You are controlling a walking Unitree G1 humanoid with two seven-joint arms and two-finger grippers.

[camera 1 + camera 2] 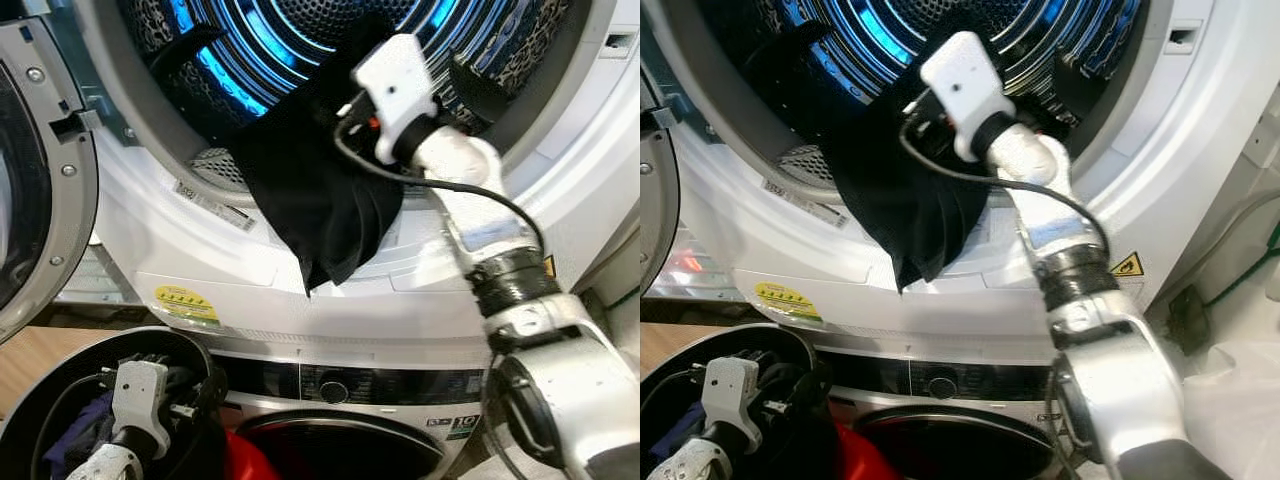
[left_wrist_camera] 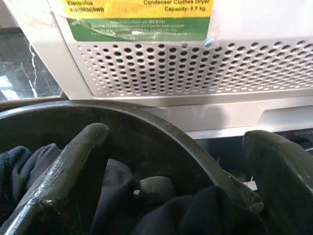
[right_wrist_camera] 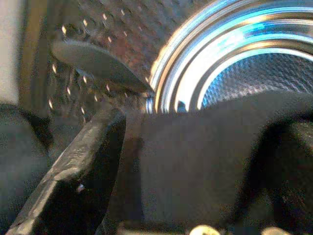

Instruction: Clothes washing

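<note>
loading a black garment into the drum

the right gripper (image 1: 375, 75) is open at the black garment (image 1: 320, 190), which drapes over the drum's (image 1: 300, 30) front rim; push deeper so nothing hangs out. the left gripper (image 2: 171, 161) hangs released over the laundry basket (image 1: 60, 375).

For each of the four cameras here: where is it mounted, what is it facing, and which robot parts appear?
Left eye: head, facing down at the dryer drum; right arm is at the black garment.
Right eye: same scene; left gripper over the black basket.
Left wrist: along its fingers into the basket.
Right wrist: along its fingers into the drum.
Shared: garment, drum.
</note>
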